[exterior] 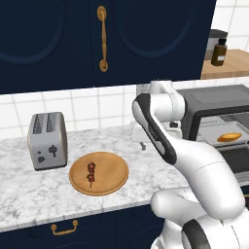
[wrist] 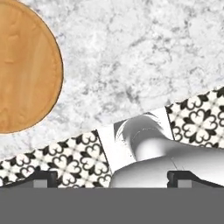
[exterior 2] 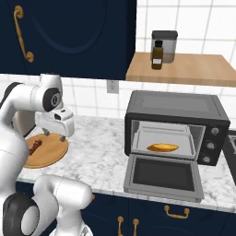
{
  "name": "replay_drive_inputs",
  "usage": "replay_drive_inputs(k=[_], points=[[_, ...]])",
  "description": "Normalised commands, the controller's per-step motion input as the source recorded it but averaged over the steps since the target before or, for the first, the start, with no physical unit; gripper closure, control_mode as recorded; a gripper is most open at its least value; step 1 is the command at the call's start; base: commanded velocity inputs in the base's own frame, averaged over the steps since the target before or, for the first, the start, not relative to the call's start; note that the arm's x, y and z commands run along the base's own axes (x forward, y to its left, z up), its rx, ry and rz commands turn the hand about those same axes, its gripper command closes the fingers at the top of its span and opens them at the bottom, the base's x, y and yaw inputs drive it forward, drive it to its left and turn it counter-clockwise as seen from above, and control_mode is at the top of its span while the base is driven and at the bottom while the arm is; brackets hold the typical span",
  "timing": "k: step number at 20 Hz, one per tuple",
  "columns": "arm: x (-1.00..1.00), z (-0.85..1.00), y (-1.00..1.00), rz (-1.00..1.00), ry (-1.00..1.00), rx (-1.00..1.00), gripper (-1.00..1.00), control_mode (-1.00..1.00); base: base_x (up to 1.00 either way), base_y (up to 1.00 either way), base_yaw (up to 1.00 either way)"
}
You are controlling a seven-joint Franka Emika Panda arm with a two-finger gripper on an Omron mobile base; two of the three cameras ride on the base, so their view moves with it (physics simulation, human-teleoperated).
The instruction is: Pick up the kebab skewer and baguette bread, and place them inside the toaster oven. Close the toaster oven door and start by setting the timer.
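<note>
So the baguette bread already sits inside the toaster oven, well off to the hand's side. Hand's wide open and empty, hovering just beside the wooden plate holding the kebab skewer, probably lining up for it.

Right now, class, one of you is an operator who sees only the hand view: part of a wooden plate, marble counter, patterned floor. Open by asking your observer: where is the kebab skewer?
Observer: The kebab skewer lies near the middle of the round wooden plate, to the right of a silver toaster.
Operator: And the baguette bread?
Observer: The baguette bread is already inside the toaster oven, on its tray.
Operator: Is the oven closed?
Observer: No, the toaster oven door is dropped open, lying flat over the counter.
</note>
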Motion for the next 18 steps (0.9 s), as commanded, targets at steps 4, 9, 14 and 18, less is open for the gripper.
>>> replay_drive_inputs(k=[4,9,14,18], points=[[0.39,-0.44,0.81,0.19,-0.03,-0.01,-1.0,-1.0,0.0,0.0,0.0],[0.26,-0.34,0.56,0.54,-0.01,0.04,-1.0,-1.0,0.0,0.0,0.0],[0.31,-0.12,0.77,0.35,0.0,0.03,-1.0,-1.0,0.0,0.0,0.0],[0.43,-0.14,0.69,0.07,-0.03,0.02,-1.0,-1.0,0.0,0.0,0.0]])
